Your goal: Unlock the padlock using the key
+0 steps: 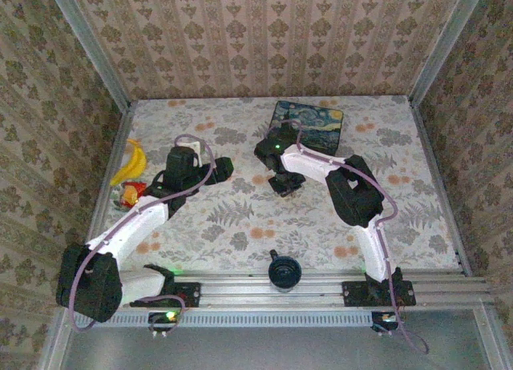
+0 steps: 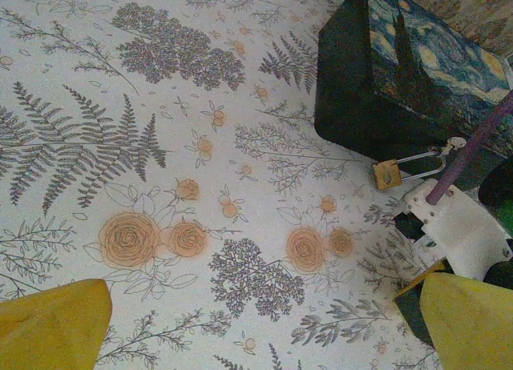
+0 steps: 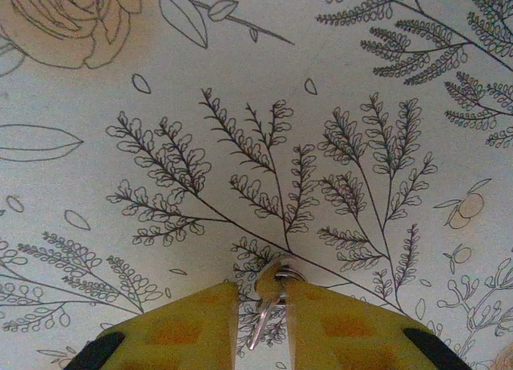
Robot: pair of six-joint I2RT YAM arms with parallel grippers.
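Two jobs: right jaws sit part open around the key (image 3: 261, 320) on the table (image 3: 240, 106); left jaws hang spread, facing the brass padlock (image 2: 387, 174), likely to steady it.

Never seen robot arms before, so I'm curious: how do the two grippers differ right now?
The left gripper has its fingers wide apart with nothing between them; the right gripper has them nearly together, the key between them. The left gripper looks toward the padlock by the box; the right gripper looks down at the patterned table. Both have yellow fingers.
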